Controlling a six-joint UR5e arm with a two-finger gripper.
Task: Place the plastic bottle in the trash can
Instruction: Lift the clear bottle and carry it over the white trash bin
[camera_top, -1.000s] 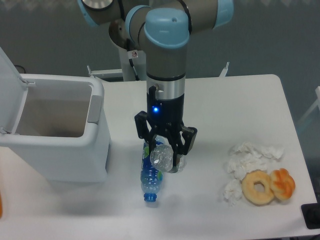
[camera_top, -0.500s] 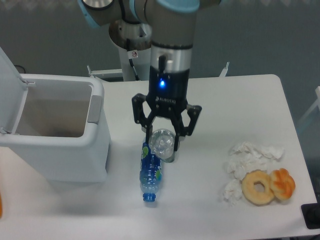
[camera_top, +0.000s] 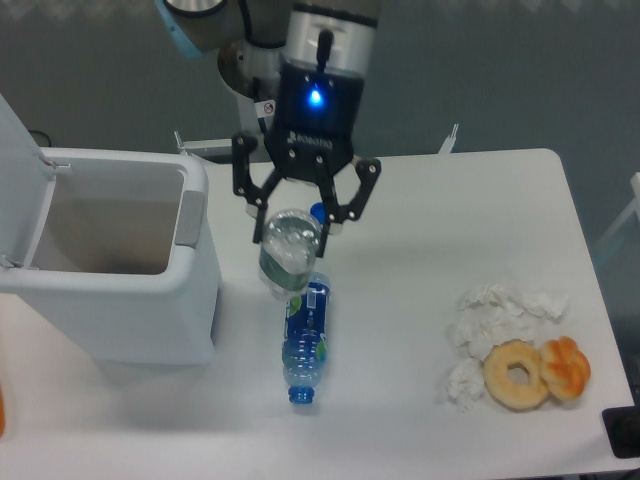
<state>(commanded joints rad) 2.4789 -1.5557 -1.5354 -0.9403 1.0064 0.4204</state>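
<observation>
My gripper (camera_top: 296, 222) is shut on the plastic bottle (camera_top: 288, 254), a small clear crinkled bottle with a bit of green label showing at its lower end. It hangs in the air above the table, just right of the trash can (camera_top: 110, 262). The trash can is a large white bin at the left with its lid up and its inside open.
A blue-labelled, blue-capped clear bottle (camera_top: 305, 340) lies on the table below the held bottle. Crumpled white tissues (camera_top: 495, 320), a doughnut (camera_top: 517, 374) and an orange pastry (camera_top: 566, 366) lie at the right. A black thing (camera_top: 624, 432) sits at the bottom right corner.
My gripper has risen and moved left toward the trash can with the plastic bottle in it, lifting it higher. The blue bottle has stayed where it lay.
</observation>
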